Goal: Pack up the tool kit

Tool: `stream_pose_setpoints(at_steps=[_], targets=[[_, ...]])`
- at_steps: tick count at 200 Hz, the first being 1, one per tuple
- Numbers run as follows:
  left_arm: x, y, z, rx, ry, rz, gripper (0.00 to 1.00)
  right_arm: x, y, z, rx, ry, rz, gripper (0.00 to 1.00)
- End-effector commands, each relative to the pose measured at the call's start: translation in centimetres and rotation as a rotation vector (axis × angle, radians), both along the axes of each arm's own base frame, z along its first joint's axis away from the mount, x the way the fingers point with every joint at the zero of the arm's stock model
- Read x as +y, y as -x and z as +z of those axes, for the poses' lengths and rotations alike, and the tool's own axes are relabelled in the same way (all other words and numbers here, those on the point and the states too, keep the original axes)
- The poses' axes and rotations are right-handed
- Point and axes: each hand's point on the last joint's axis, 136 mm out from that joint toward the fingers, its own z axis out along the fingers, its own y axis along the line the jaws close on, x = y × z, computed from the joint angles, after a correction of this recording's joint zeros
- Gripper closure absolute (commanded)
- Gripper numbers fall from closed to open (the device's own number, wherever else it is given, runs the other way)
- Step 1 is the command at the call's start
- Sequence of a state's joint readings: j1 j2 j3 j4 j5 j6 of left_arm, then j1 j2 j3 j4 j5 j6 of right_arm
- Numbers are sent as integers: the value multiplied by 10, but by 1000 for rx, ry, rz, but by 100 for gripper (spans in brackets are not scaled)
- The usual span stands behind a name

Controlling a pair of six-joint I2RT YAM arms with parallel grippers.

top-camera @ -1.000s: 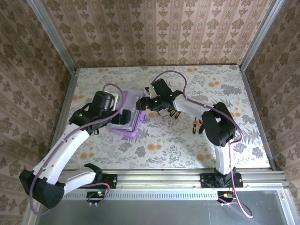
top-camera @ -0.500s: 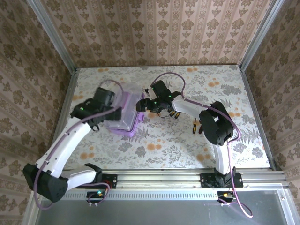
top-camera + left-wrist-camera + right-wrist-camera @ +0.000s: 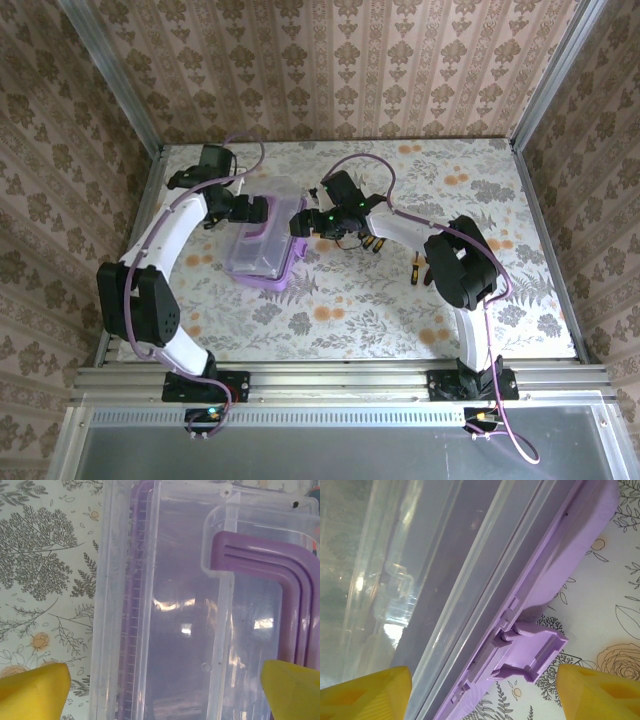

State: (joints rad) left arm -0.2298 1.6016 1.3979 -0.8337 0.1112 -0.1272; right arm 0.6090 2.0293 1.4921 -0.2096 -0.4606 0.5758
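Left claw (image 3: 162, 690) released, spread above case (image 3: 262, 245) lid. Right claw (image 3: 482, 692) released, facing purple latch (image 3: 532, 652). Screwdrivers (image 3: 416, 268) on worktop (image 3: 400, 310).

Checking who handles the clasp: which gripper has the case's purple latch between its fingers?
The right gripper: the purple latch sits between its open yellow fingers. The left gripper faces the clear lid and purple handle instead.

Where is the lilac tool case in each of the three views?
Top external: the lilac case lies left of centre.
Left wrist: its clear lid spans the centre and right.
Right wrist: it crosses diagonally, latch at lower centre.
Shared landmark: the floral table cover.
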Motion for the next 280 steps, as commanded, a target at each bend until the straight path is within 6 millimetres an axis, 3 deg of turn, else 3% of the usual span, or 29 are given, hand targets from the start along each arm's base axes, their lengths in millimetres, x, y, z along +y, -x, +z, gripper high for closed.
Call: stream_pose_setpoints(at_steps=[1,30,77,101,118,137,152,165,190,211,252,280], targets=[[-5,7,-8,28,73,-41,11,13,-9,18,-34,-54,19,22],[-6,9,-18,55,101,-33,20,17,-11,21,-35,-64,22,22],[-2,7,-23,68,123,-24,55,21,-12,24,-33,-74,28,22],[-2,7,-22,69,135,-21,61,17,-12,32,-53,-71,23,22],[-3,6,-18,68,159,-13,59,15,-12,37,-60,-73,23,22],[1,5,-5,40,148,14,23,10,-13,35,-60,-66,15,22],[12,3,11,-4,76,45,8,4,-13,33,-58,-65,5,22],[20,-2,25,-38,14,62,2,-1,-14,30,-53,-72,-7,22],[29,-8,29,-36,-100,62,0,-10,-13,26,-43,-81,-21,22],[27,-10,4,34,-196,21,0,-15,-13,24,-38,-84,-26,22],[23,-8,-36,122,-205,-13,1,-24,-12,24,-36,-92,-36,22],[24,-2,-51,169,-185,0,16,-26,-12,27,-41,-99,-39,22]])
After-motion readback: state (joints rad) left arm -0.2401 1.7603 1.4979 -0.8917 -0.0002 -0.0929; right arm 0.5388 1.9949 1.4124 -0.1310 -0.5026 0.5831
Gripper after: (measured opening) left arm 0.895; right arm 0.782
